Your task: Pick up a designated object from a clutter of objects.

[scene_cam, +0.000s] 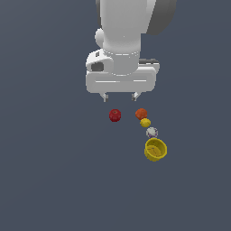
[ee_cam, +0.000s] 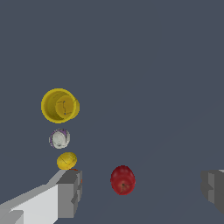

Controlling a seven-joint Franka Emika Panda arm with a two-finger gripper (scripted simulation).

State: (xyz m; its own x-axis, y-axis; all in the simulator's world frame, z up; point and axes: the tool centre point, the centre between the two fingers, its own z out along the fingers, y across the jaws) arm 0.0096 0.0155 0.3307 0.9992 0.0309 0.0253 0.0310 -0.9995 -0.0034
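The small yellow lemon lies in a short row of items on the dark floor, between an orange ball and a white-purple patterned ball. A larger yellow cup ends the row. A red apple lies apart, toward the exterior view's left. My gripper hangs open above the apple and orange ball, holding nothing. In the wrist view one finger hides nearly all of the orange ball, and the lemon sits just beyond that finger.
The white arm and hand body fill the upper middle of the exterior view. Dark flat floor spreads on all sides of the small cluster.
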